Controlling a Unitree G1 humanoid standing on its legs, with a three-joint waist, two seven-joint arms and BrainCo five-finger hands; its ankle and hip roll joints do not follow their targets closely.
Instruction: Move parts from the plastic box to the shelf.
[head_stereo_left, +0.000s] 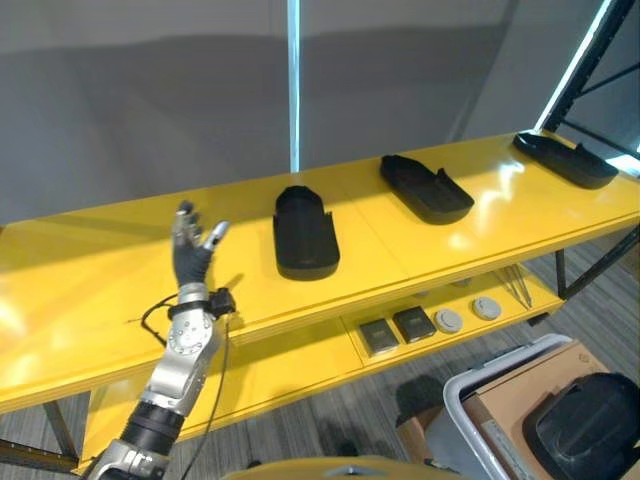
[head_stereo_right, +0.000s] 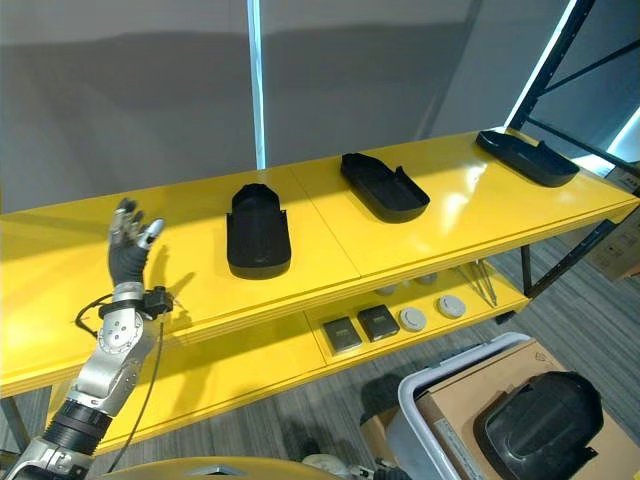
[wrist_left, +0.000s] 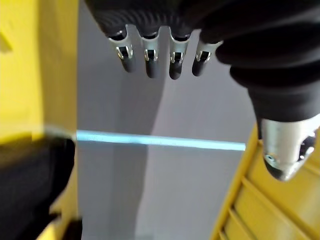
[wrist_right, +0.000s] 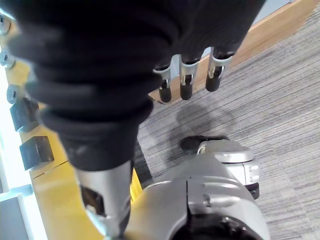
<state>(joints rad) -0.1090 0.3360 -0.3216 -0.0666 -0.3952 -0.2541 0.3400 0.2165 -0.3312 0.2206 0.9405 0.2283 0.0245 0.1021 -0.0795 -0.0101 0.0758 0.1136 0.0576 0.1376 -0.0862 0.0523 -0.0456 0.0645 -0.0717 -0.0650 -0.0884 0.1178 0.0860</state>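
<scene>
Three black moulded parts lie on the top board of the yellow shelf (head_stereo_left: 90, 290): one in the middle (head_stereo_left: 305, 235), one to its right (head_stereo_left: 425, 187) and one at the far right end (head_stereo_left: 565, 160). My left hand (head_stereo_left: 190, 250) is raised over the shelf to the left of the middle part, open and empty; its straight fingers (wrist_left: 150, 55) show in the left wrist view with that part (wrist_left: 30, 185) beside them. At the lower right stands the plastic box (head_stereo_left: 470, 385), with another black part (head_stereo_left: 585, 425) inside it. My right hand (wrist_right: 187, 82) hangs open over the carpet, holding nothing.
On the shelf's lower board lie two small dark blocks (head_stereo_left: 395, 328) and four round discs (head_stereo_left: 467, 314). A brown cardboard (head_stereo_left: 520, 385) box sits in the plastic box. A dark rack upright (head_stereo_left: 600, 55) rises at the far right. A grey wall runs behind the shelf.
</scene>
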